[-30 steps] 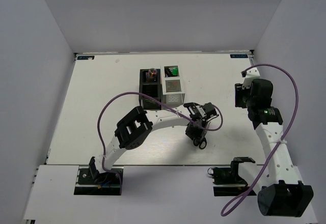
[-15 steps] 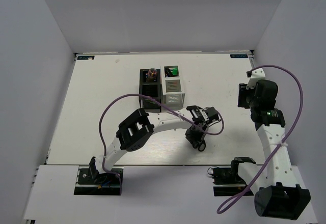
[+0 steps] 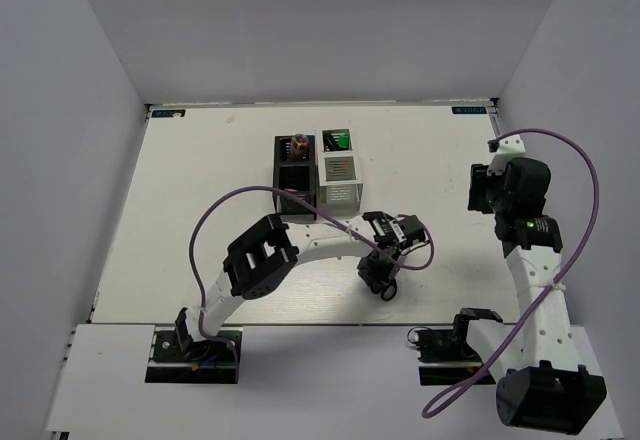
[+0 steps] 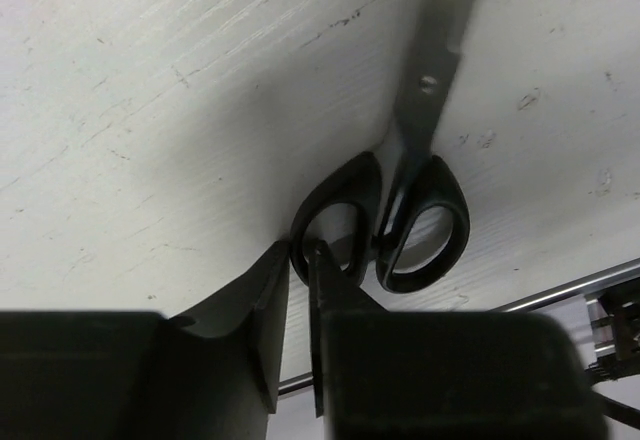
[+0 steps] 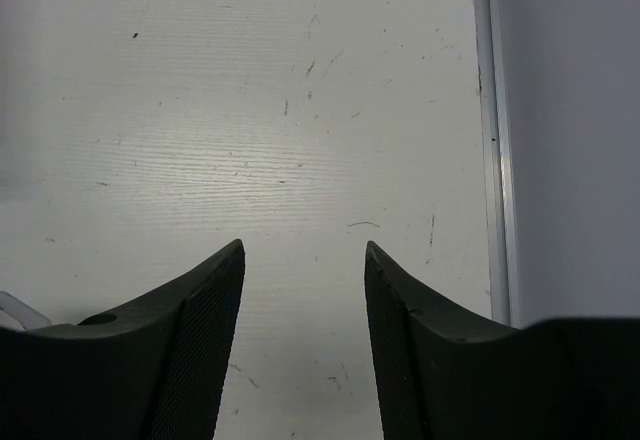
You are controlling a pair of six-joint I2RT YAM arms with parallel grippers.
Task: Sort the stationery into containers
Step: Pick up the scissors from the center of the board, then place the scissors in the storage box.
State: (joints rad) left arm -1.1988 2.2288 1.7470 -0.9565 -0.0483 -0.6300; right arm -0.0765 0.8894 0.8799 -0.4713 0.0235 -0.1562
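Note:
Black-handled scissors (image 4: 405,175) lie flat on the white table, blades pointing away from the wrist camera. My left gripper (image 4: 300,250) is shut on the scissors, pinching the rim of the left handle loop between its narrow jaws. From above, the left gripper (image 3: 378,275) and the scissors (image 3: 387,285) sit right of centre, in front of the containers. The black container (image 3: 294,165) and the white container (image 3: 340,172) stand side by side at mid-table. My right gripper (image 5: 303,250) is open over bare table near the right edge, also seen as the right gripper (image 3: 478,188) from above.
A brownish item (image 3: 298,144) sits in the black organiser's back compartment and a green one (image 3: 341,140) in the white one's. The left arm's purple cable (image 3: 215,210) loops over the table. A metal edge rail (image 5: 490,110) runs beside the right gripper.
The left jaws have closed on the scissors' handle loop, and gripper and scissors have shifted slightly toward the near-left. The right arm has drifted a little to the right.

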